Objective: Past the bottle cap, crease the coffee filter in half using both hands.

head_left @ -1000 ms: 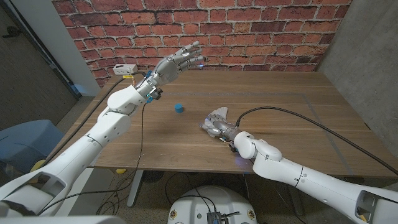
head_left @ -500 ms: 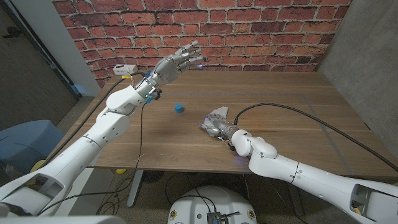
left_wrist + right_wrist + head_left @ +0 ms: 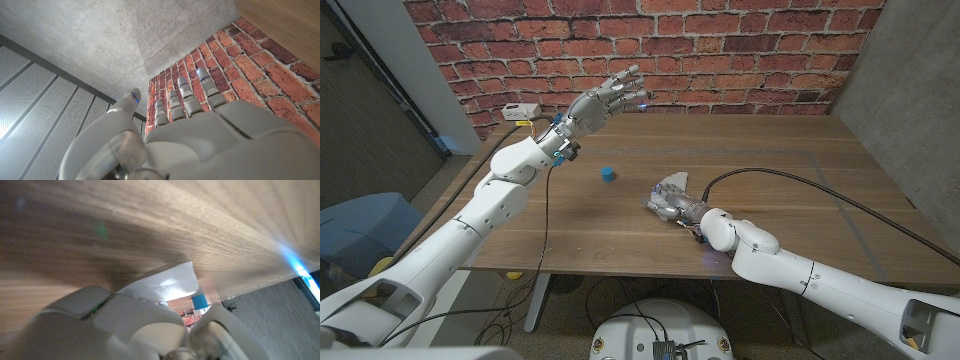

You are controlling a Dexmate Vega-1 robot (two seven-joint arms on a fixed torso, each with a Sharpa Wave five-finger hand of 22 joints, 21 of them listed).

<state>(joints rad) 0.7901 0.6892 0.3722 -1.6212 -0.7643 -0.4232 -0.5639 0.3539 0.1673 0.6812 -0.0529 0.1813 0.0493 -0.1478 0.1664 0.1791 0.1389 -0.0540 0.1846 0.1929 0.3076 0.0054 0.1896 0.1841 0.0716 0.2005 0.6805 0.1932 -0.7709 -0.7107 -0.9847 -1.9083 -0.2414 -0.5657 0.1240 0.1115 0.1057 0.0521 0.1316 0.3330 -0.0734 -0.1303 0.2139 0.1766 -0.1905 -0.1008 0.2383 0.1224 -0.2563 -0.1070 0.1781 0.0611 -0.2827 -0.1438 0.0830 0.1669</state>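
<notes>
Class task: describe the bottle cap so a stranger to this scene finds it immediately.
Start at the wooden table before the brick wall. Left of the right hand, which rests on the white coffee filter, sits the bottle cap. It is small, round and the only blue thing there.

Your white coffee filter (image 3: 672, 186) is lying crumpled on the desk (image 3: 800, 170), the small blue bottle cap (image 3: 607, 174) sitting upright nearby.

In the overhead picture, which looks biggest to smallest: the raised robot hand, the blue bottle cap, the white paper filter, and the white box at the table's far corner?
1. Left hand, raised, so its nearness to the camera may flatter it.
2. Coffee filter, partly covered by the right hand, so its full size is unsure.
3. White box.
4. Bottle cap.
</notes>
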